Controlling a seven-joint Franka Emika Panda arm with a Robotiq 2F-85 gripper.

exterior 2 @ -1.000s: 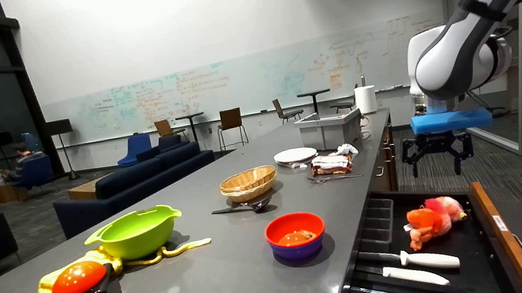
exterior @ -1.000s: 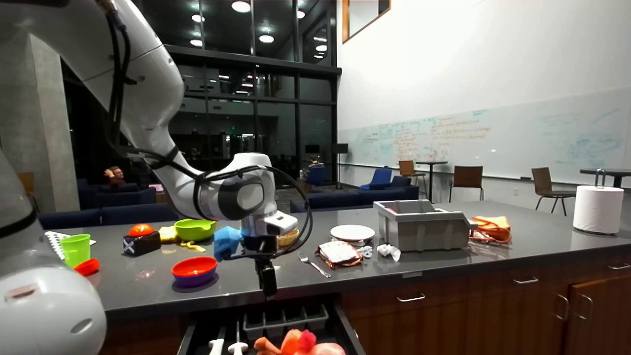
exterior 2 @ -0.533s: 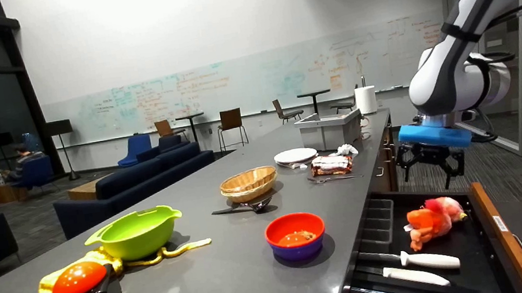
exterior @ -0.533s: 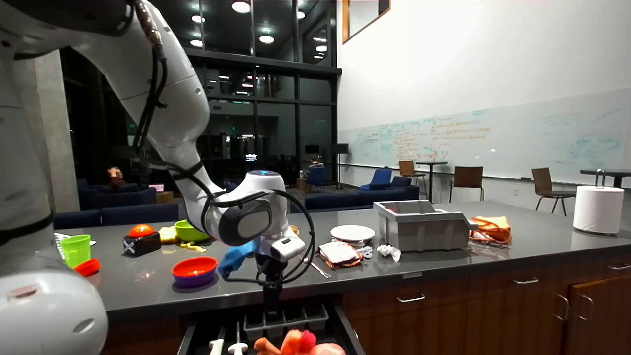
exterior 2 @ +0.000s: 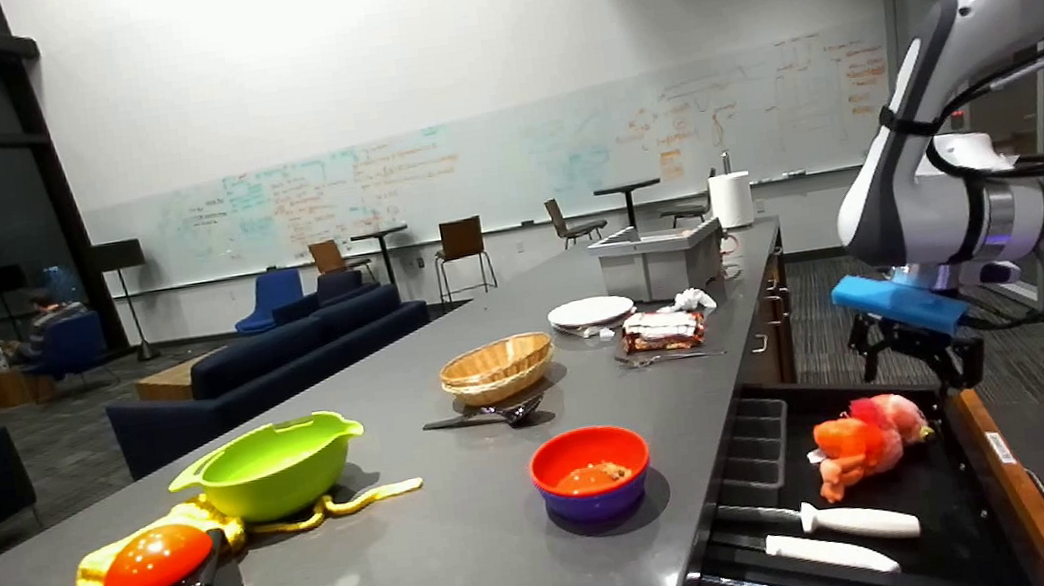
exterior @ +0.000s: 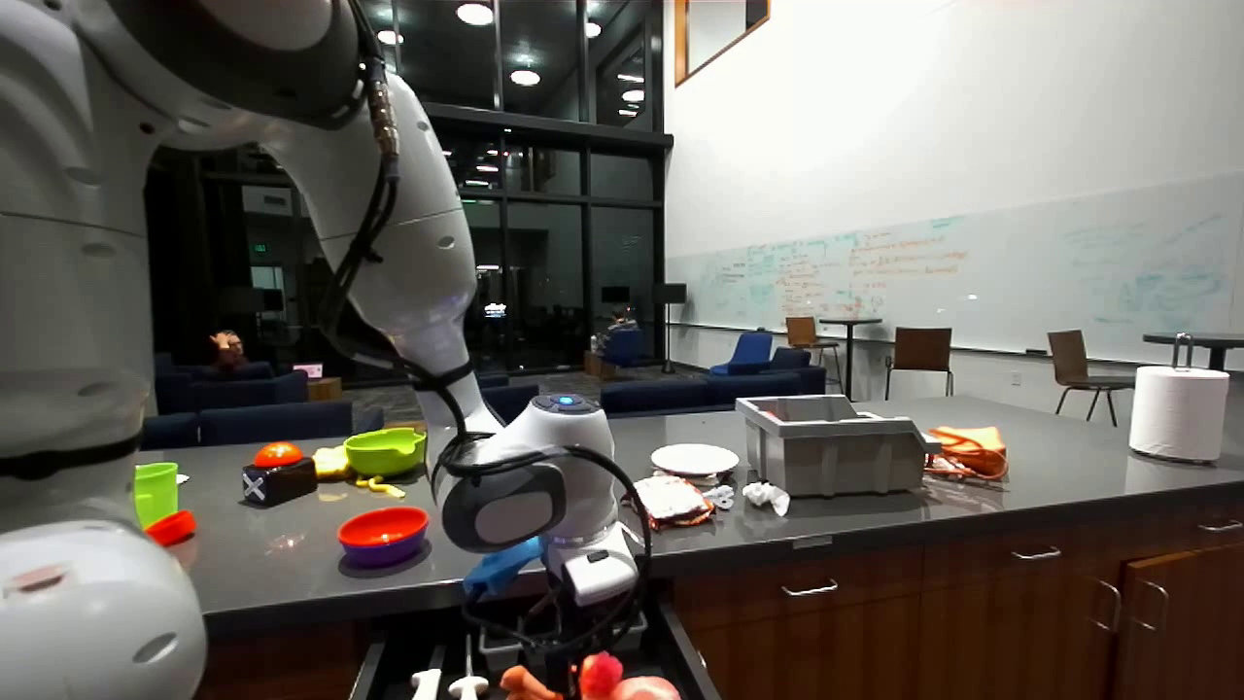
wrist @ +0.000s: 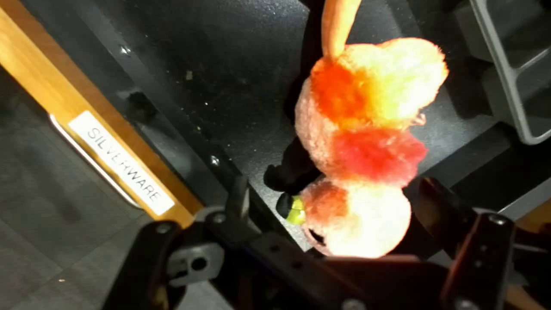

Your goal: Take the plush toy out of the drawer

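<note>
- Location: the plush toy (exterior 2: 869, 442) rests on the dark floor of the pulled-out drawer (exterior 2: 948, 504), between the grey divided insert (exterior 2: 754, 449) and the wooden front (wrist: 51, 82), near two white-handled knives (exterior 2: 859, 519).
- Long axis: lies flat along the drawer floor. In the wrist view it runs nearly top to bottom, oblique to the wooden front. In an exterior view it runs diagonally, from the knife side toward the wooden front.
- Head end: the pale pink head (wrist: 366, 219) forms the lower end of the axis in the wrist view, the end nearer the wooden front.
- Facing direction: the yellow-green beak (wrist: 296, 210), black at its tip, points sideways off the axis, left in the wrist view, toward the wooden front.
- Opposite end: an orange leg (wrist: 339, 26) extends to the upper edge of the wrist view.
- Gripper: the gripper (exterior 2: 909, 382) is tilted above the drawer. Its fingers (wrist: 435, 211) stand spread apart; in the wrist view the head appears between them. Contact with the toy cannot be determined.
- Marking: a label (wrist: 122, 161) reading SILVERWARE is fixed to the wooden front.
- Adjacent surface: a red-and-purple bowl stack (exterior 2: 591, 470) stands on the grey countertop (exterior 2: 508, 567).
</note>
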